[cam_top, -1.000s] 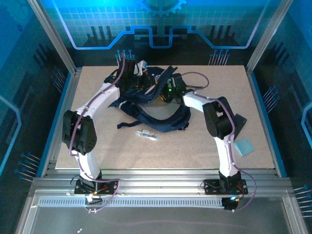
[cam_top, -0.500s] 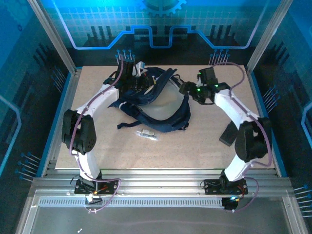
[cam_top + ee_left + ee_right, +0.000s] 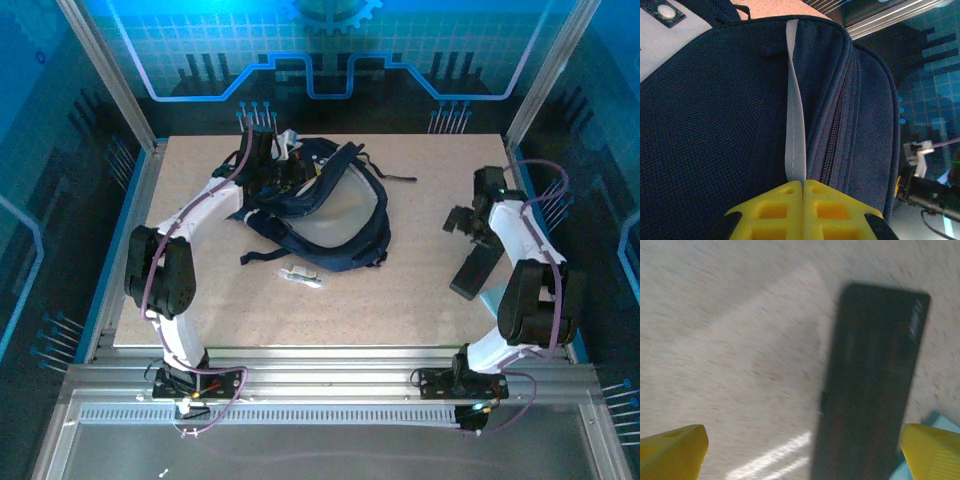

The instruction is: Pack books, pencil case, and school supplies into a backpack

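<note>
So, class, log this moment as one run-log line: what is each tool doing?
left tool: shut on pale stripe of backpack | right tool: open, over black oblong lying on table

From my left wrist feed: the backpack (image 3: 715, 125) is coarse-woven matt navy cloth with a smooth pale stripe (image 3: 795, 130). The surface (image 3: 730, 330) looks like speckled matt chipboard. The fingers (image 3: 775, 212) of my left hand (image 3: 803, 189) are yellow plastic.
</note>
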Robot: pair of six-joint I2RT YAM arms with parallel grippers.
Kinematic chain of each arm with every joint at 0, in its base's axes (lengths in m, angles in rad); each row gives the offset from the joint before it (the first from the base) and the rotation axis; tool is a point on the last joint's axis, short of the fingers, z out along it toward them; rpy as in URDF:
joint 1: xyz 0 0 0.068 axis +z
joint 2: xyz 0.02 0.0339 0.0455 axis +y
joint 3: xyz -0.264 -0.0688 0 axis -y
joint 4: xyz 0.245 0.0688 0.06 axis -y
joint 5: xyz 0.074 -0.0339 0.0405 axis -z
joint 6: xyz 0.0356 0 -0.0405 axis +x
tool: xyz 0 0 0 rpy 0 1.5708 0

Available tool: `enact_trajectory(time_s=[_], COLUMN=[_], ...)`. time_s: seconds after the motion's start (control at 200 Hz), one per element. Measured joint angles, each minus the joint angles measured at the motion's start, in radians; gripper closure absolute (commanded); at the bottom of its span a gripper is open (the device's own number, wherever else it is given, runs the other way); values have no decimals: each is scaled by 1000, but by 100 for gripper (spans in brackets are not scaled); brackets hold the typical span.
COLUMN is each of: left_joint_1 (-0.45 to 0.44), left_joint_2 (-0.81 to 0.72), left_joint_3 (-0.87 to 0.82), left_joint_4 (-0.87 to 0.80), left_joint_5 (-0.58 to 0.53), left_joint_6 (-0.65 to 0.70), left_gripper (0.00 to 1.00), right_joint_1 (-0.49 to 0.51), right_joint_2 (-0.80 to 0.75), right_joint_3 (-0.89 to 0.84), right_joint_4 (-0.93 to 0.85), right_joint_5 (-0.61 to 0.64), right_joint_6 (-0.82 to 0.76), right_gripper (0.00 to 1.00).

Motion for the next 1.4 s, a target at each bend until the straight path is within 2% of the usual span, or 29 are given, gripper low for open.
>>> enact_trajectory(time_s=[0.205,0.445,0.635,1.071,1.146,1.226,1.261,1.401], left_joint_1=[1,1,1,1,1,1,1,1], left_joint_2=[0,0,-2,-4,-4,-4,-4,-5], left_joint_3=[-2,-26,-31,-33,-33,-33,-33,-33], left_joint_4=[1,20,24,24,24,24,24,23], left_joint_5=[2,2,2,2,2,2,2,2], left_joint_6=[-1,-2,-2,-2,-2,-2,-2,-2], left_gripper=[100,100,100,100,100,100,100,100], right_joint_1=[-90,-89,-89,-90,-89,-88,-83,-61], right_joint_2=[-8,57,97,105,104,103,103,105], right_joint_3=[-110,-117,-117,-118,-120,-121,-121,-120], right_joint_4=[40,131,145,171,181,184,187,190], right_joint_5=[-27,-95,-82,-48,-58,-65,-69,-56], right_joint_6=[-11,-22,-11,-3,-11,-13,-16,-32], right_gripper=[0,1,6,51,47,25,19,13])
